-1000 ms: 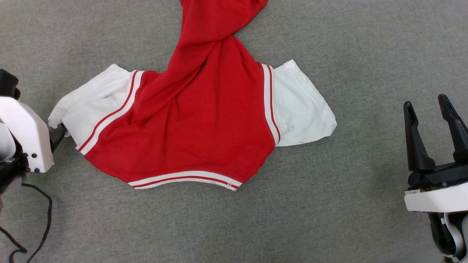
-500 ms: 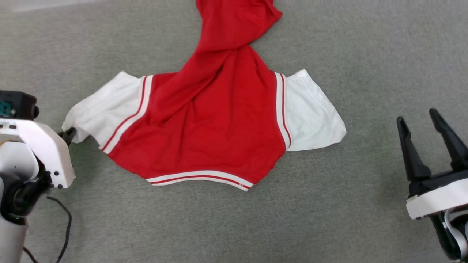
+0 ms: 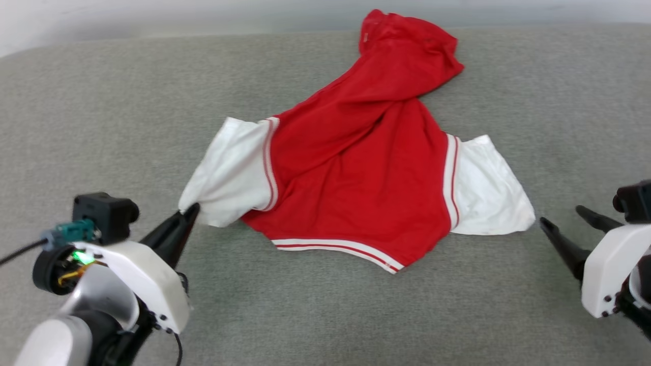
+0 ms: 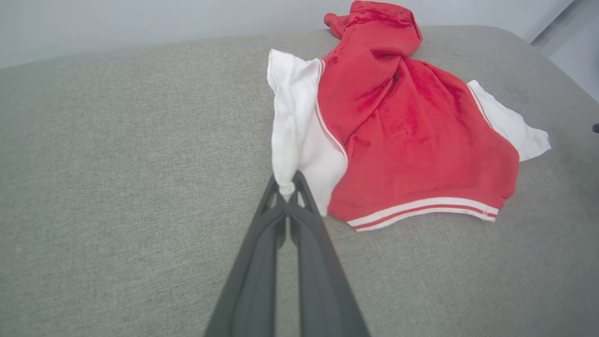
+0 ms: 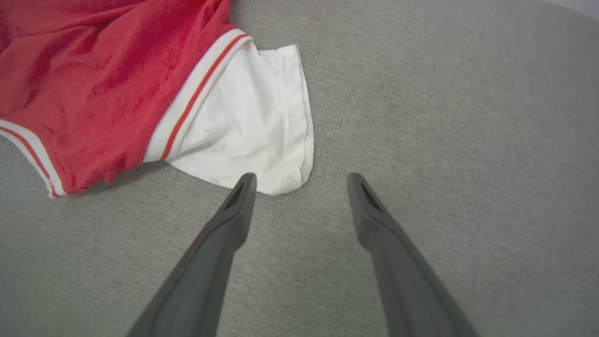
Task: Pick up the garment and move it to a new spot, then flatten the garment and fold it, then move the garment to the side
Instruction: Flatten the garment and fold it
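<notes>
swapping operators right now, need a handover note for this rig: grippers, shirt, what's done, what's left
Left gripper: shut on the tip of the shirt's white sleeve.
Right gripper: open, empty, at the corner of the other sleeve.
Shirt: plain red side up on the grey fabric surface, far end twisted and bunched.
Done: one sleeve gripped.
Left: lift and move it, flatten, fold, set aside.

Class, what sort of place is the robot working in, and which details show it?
Probably an indoor lab or test room: a broad grey fabric-covered surface, a plain pale wall behind it, and a red-and-white garment laid out.
</notes>
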Motion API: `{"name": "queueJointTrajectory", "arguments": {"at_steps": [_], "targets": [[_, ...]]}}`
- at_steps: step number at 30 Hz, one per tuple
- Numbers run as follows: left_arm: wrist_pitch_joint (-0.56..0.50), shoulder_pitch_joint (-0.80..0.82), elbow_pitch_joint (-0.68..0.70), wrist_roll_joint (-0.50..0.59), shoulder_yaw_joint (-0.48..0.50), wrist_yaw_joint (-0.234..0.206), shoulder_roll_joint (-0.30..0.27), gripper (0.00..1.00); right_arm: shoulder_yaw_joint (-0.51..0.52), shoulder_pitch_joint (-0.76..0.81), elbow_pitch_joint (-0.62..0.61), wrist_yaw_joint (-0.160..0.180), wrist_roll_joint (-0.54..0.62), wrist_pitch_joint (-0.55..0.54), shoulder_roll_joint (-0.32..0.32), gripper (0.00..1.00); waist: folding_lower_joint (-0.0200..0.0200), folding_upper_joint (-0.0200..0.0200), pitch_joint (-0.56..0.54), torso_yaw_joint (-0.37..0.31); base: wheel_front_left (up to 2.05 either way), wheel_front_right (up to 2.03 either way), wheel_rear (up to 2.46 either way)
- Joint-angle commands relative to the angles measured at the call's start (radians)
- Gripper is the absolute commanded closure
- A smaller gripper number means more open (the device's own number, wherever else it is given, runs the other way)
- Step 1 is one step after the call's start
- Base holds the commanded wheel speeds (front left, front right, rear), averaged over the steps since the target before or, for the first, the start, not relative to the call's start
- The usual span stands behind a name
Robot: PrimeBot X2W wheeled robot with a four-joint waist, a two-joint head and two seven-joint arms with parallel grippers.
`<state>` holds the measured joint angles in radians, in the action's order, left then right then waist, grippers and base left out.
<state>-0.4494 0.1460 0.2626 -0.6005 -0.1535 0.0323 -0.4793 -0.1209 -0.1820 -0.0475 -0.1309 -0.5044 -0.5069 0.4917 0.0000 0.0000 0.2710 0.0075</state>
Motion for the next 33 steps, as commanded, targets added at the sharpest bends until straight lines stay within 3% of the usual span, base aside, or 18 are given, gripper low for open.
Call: {"name": "queueJointTrajectory", "arguments": {"at_steps": [1, 9, 15, 16, 17, 18, 19, 26, 33], "targets": [[0.012, -0.015, 0.026, 0.014, -0.010, -0.009, 0.009, 1.00, 0.007, -0.024, 0.007, 0.000, 0.023, -0.045, 0.014, 0.00, 0.0000, 0.0000, 0.005, 0.031, 0.00, 0.00, 0.00], [0.086, -0.041, 0.091, 0.099, -0.124, -0.032, 0.096, 1.00, -0.005, -0.113, 0.125, 0.000, 0.091, -0.254, 0.010, 0.00, 0.0000, 0.0000, 0.071, 0.132, 0.00, 0.00, 0.00], [0.110, -0.015, 0.076, 0.114, -0.164, -0.024, 0.125, 1.00, -0.060, -0.086, 0.205, 0.000, 0.077, -0.286, -0.004, 0.00, 0.0000, 0.0000, 0.098, 0.170, 0.00, 0.00, 0.00], [0.112, -0.014, 0.072, 0.116, -0.168, -0.024, 0.127, 1.00, -0.076, -0.079, 0.221, -0.001, 0.079, -0.290, -0.005, 0.05, 0.0000, 0.0000, 0.099, 0.173, 0.00, 0.00, 0.00], [0.115, -0.013, 0.065, 0.120, -0.170, -0.025, 0.128, 1.00, -0.091, -0.071, 0.236, -0.001, 0.081, -0.289, -0.005, 0.51, 0.0000, 0.0000, 0.099, 0.175, 0.00, 0.00, 0.00], [0.120, -0.011, 0.059, 0.123, -0.172, -0.025, 0.127, 1.00, -0.105, -0.064, 0.251, -0.001, 0.083, -0.288, -0.005, 0.71, 0.0000, 0.0000, 0.098, 0.177, 0.00, 0.00, 0.00], [0.122, -0.011, 0.054, 0.124, -0.174, -0.025, 0.128, 1.00, -0.119, -0.055, 0.263, -0.001, 0.080, -0.288, -0.004, 1.00, 0.0000, 0.0000, 0.097, 0.178, 0.00, 0.00, 0.00], [0.131, -0.029, 0.027, 0.111, -0.160, -0.027, 0.114, 1.00, -0.147, -0.078, 0.288, -0.001, 0.057, -0.202, 0.025, 1.00, 0.0000, 0.0000, 0.054, 0.155, 0.00, 0.00, 0.00], [0.145, -0.057, 0.045, 0.089, -0.112, -0.035, 0.085, 1.00, -0.118, -0.143, 0.221, 0.000, 0.020, -0.098, 0.082, 1.00, 0.0000, 0.0000, -0.024, 0.099, 0.00, 0.00, 0.00]]}}
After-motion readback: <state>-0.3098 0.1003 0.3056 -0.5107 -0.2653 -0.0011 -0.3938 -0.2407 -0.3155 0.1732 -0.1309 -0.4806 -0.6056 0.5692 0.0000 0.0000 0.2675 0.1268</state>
